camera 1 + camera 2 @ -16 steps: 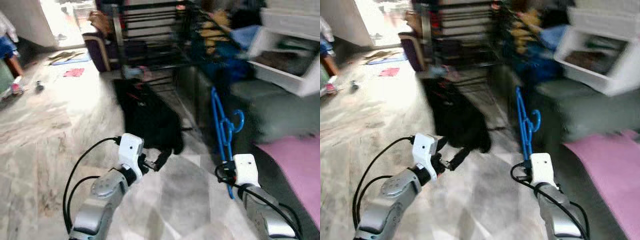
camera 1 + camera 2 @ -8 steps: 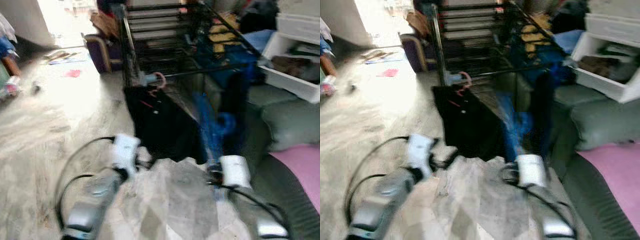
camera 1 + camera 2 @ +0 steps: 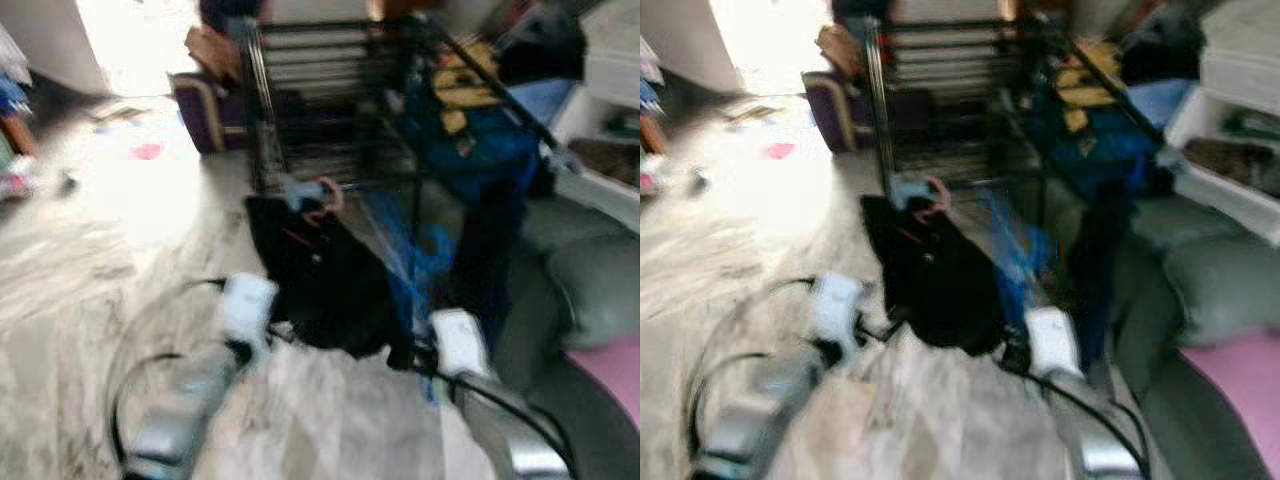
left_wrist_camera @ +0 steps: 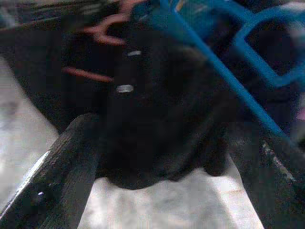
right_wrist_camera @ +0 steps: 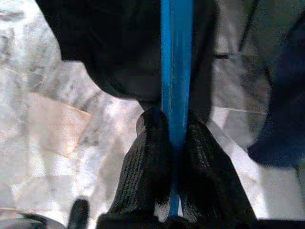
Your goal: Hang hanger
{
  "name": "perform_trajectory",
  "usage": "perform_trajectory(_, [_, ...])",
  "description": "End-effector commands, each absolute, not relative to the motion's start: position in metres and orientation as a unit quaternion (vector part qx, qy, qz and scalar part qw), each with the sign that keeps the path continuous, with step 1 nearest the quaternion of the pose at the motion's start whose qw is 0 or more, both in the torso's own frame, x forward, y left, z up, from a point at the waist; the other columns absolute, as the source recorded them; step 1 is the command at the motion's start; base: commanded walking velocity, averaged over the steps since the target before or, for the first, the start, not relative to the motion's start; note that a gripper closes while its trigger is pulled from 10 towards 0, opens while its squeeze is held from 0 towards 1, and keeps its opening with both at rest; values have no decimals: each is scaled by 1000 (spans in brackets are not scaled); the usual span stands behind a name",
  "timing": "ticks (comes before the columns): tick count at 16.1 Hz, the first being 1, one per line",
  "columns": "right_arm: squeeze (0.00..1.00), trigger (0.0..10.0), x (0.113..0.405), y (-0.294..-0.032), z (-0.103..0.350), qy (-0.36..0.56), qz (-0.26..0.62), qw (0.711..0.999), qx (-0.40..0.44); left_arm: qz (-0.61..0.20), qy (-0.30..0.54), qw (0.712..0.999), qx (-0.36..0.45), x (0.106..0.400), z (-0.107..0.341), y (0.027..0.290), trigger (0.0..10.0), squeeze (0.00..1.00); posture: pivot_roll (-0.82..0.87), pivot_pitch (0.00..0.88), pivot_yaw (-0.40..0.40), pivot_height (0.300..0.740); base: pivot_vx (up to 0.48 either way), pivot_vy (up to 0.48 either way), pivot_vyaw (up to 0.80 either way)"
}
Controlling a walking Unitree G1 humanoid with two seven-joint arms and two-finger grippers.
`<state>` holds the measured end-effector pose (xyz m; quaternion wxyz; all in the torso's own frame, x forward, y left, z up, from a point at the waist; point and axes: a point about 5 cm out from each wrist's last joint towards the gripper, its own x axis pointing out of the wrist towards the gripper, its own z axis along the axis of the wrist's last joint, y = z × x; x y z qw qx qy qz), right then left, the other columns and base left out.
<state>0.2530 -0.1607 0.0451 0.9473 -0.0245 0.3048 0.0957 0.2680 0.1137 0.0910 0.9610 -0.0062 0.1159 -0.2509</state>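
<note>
Motion blur smeared both head views, so edges were soft and small items on the pale marbled stone floor (image 3: 110, 250) could not be identified. Bright glare washed out the floor toward 11 o'clock, where a pink scrap (image 3: 147, 151) lay. At 12 o'clock stood a black metal drying rack (image 3: 330, 110) with horizontal bars; a black garment on a pink hanger (image 3: 320, 265) hung from its near corner, reaching nearly to the floor. Blue and yellow things lay piled behind the rack's bars toward 1 o'clock, their shapes hard to separate. At 3 o'clock a grey-green cushioned sofa (image 3: 590, 290) ran off the frame, with a pink cloth (image 3: 610, 365) at 4 o'clock. A white open box (image 3: 1230, 150) sat at 2 o'clock, holding dark contents too blurred to name.

The right gripper (image 5: 175, 143) had its black fingers (image 5: 147, 162) pressed together on the shaft of the blue plastic hanger (image 5: 176, 62), which rose from the gripper just beside the black garment, below the rack. The hanger's hook end was smeared in the head views. The left gripper (image 4: 162, 157) was held toward the garment's lower edge, fingers (image 4: 62, 171) spread apart and holding nothing.
</note>
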Motion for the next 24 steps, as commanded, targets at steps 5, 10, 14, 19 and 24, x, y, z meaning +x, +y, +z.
perform_trajectory(5, [0,10000,254,-175,50,302,79,949,-34,-251,118,961,-2,269,93,107,10000,0,-47,29,2,740,480,0,0])
perform_trajectory(10, [0,10000,252,-177,49,306,80,948,-34,-242,117,963,-17,266,93,109,10000,0,-49,31,3,740,0,0,0])
perform_trajectory(14, [0,10000,263,-179,54,298,95,947,-73,-244,122,962,-16,266,91,108,10000,0,-48,31,4,740,0,0,0])
perform_trajectory(19, [0,10000,284,-195,67,283,80,952,-84,-237,126,963,-15,265,91,112,10000,0,-35,34,0,740,0,0,0])
perform_trajectory(24, [0,10000,307,-202,71,303,57,950,-47,-245,132,960,-19,265,93,110,10000,0,-28,34,4,740,0,0,0])
